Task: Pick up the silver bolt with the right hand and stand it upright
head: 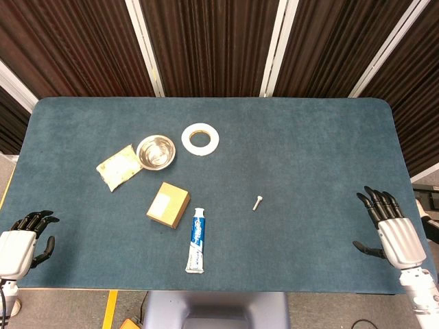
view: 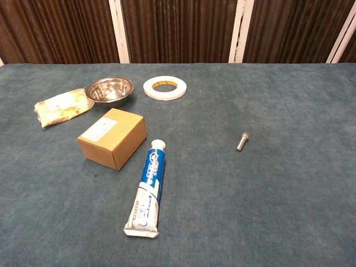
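Observation:
The silver bolt lies flat on the blue-grey table, a little right of centre; in the chest view the bolt lies with its head toward the far side. My right hand hovers at the table's right front corner, fingers spread, holding nothing, well to the right of the bolt. At the left front edge my left hand is open too, with its fingers loosely bent. Neither hand shows in the chest view.
A toothpaste tube lies left of the bolt, next to a small cardboard box. Further back are a steel bowl, a yellowish packet and a white tape roll.

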Available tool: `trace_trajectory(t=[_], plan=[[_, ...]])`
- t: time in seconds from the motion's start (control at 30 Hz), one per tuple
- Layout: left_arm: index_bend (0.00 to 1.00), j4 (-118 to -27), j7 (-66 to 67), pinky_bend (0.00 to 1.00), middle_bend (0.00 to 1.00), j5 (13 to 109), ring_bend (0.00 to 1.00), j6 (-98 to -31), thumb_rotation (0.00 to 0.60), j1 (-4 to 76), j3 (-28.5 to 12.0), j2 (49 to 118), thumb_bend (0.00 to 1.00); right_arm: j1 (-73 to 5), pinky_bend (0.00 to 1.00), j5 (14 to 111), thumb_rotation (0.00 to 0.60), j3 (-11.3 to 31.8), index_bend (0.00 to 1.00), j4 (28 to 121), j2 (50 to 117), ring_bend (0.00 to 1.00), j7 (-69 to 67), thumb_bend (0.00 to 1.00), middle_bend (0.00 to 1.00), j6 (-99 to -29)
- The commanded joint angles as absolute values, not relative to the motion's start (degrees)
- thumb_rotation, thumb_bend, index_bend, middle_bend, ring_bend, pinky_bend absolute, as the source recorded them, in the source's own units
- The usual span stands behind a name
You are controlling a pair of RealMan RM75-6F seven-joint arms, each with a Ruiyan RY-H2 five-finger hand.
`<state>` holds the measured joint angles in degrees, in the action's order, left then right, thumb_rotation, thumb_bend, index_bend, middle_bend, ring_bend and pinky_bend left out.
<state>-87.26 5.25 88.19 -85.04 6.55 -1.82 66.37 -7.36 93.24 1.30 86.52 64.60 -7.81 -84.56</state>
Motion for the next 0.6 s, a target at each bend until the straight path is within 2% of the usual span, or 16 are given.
trace_trajectory(t=[0.03, 0.37, 0.43, 0.47, 0.57, 0.6], plan=[[0.34, -88.02, 1.64, 0.36, 0.23, 86.40, 0.22, -83.89, 0.600, 6.50, -1.99, 66.23, 0.53, -7.49, 0.00, 93.28, 0.600, 1.13, 0.03, 86.56, 64.52, 0.00, -7.84, 0.09, 0.00, -84.30], [0.37, -88.37, 2.99, 0.36, 0.23, 85.55, 0.22, -83.72, 0.600, 6.49, -2.25, 66.22, 0.53, -8.18, 0.00, 96.88, 0.600, 0.04, 0.05, 86.20, 64.85, 0.00, -10.66, 0.09, 0.00, -85.47], [0.37, -88.47, 2.64, 0.36, 0.23, 85.40, 0.22, -83.60, 0.600, 6.46, -2.23, 66.11, 0.53, -8.42, 0.02, 97.95, 0.600, 0.24, 0.08, 85.28, 65.78, 0.02, -9.91, 0.09, 0.03, -86.40], [0.37, -88.59, 2.46, 0.36, 0.23, 85.43, 0.22, -83.55, 0.600, 6.44, -2.17, 66.02, 0.53, -8.66, 0.05, 98.45, 0.600, 0.26, 0.09, 85.04, 66.01, 0.06, -9.34, 0.09, 0.06, -86.46], [0.38, -89.12, 2.12, 0.36, 0.24, 86.00, 0.23, -83.74, 0.600, 6.29, -1.82, 65.56, 0.53, -9.61, 0.23, 99.36, 0.600, 0.56, 0.11, 86.48, 65.74, 0.26, -6.57, 0.09, 0.22, -85.96], [0.38, -89.28, 2.13, 0.36, 0.24, 86.23, 0.24, -83.95, 0.600, 6.22, -1.74, 65.45, 0.53, -10.03, 0.33, 99.69, 0.600, 0.79, 0.12, 87.17, 65.54, 0.37, -5.68, 0.09, 0.31, -85.81]])
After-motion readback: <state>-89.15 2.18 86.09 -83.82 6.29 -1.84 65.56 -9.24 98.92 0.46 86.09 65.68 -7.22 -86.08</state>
